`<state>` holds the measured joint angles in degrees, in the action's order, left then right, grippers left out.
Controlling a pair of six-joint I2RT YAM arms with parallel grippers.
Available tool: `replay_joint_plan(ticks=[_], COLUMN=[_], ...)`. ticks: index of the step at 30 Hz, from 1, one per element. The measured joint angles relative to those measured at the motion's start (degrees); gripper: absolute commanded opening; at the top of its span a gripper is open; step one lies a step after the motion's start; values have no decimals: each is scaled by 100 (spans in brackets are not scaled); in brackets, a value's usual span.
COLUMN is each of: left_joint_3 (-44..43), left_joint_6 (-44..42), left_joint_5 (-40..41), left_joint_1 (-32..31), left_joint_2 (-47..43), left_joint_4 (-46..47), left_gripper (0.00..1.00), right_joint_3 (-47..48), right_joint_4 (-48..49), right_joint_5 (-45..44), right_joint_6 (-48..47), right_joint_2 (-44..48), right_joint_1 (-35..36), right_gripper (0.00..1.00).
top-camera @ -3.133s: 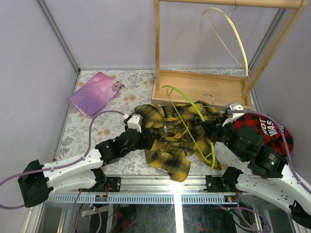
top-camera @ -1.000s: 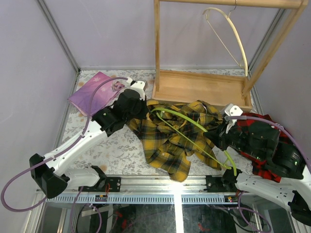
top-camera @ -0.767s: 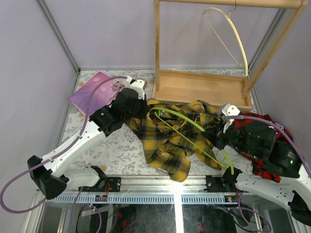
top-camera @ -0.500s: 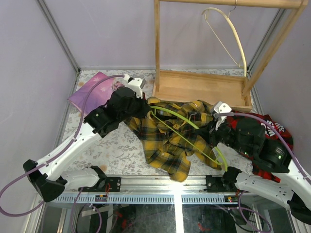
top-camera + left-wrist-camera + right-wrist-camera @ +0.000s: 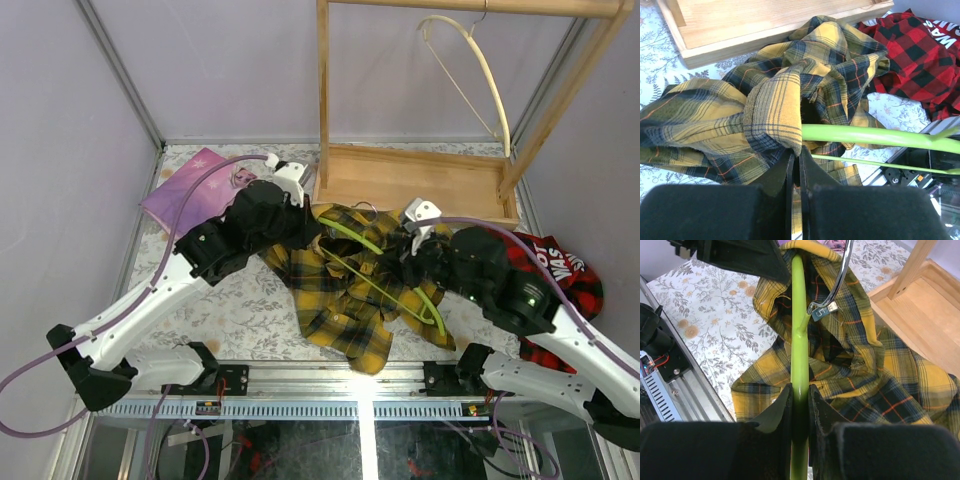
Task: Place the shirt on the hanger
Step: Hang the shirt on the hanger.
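From above, the shirt (image 5: pixel 345 290) lay crumpled on the floral table (image 5: pixel 235 305), just in front of the tray (image 5: pixel 410 180) of the wooden rack (image 5: pixel 324 90) and between the two arms. The hanger (image 5: pixel 352 234) slanted across it, its upper end by the left arm (image 5: pixel 160 300) and its lower end by the right arm (image 5: pixel 520 290). A red plaid garment (image 5: pixel 565 270) sat bunched at the right, partly under that arm. A purple pouch (image 5: pixel 195 190) lay well apart at the far left. A cream hanger (image 5: pixel 485 60) hung from the rack's top bar. The wrists hid both sets of jaws here.

In the left wrist view, the left jaws were pressed together on a fold of the shirt (image 5: pixel 775 107), raised off the heap. The hanger (image 5: pixel 870 136) came out from behind that fold and ran to the right, with the cloth covering its near end. Beyond lay the tray (image 5: pixel 765 25) and the red plaid garment (image 5: pixel 920 55), which touched the shirt's far edge.

In the right wrist view, the right jaws were closed narrowly on the green bar of the hanger (image 5: pixel 799 340), which ran straight away from them. Its silver hook (image 5: pixel 837 280) curved up just right of the bar, above the shirt (image 5: pixel 855 375). The bar's far end went under yellow cloth beside the black body of the left arm (image 5: pixel 740 255). The tray (image 5: pixel 925 300) stood at the right and bare table (image 5: pixel 710 310) at the left.
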<state>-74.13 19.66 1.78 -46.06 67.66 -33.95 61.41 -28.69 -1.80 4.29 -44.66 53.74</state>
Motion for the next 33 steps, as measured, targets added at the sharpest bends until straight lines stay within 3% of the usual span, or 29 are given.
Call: replay_joint_plan(ticks=[11,21,33], left_joint_3=[-170,-396,-2022], left_joint_6=[-79,-422,-813], left_joint_5=[-195,-374,356], left_joint_1=[-225,-372,-444], left_joint_2=[85,92,481], left_joint_4=[-111,-765,-1982], left_gripper=[0,0,0], right_joint_3=[-310,-306,332], right_joint_4=[597,890,944], right_joint_5=[278,741,896], right_joint_6=[-251,-715,-1187], right_joint_2=[-205,-752,-949], right_joint_1=[-26,-52,-55], right_gripper=[0,0,0])
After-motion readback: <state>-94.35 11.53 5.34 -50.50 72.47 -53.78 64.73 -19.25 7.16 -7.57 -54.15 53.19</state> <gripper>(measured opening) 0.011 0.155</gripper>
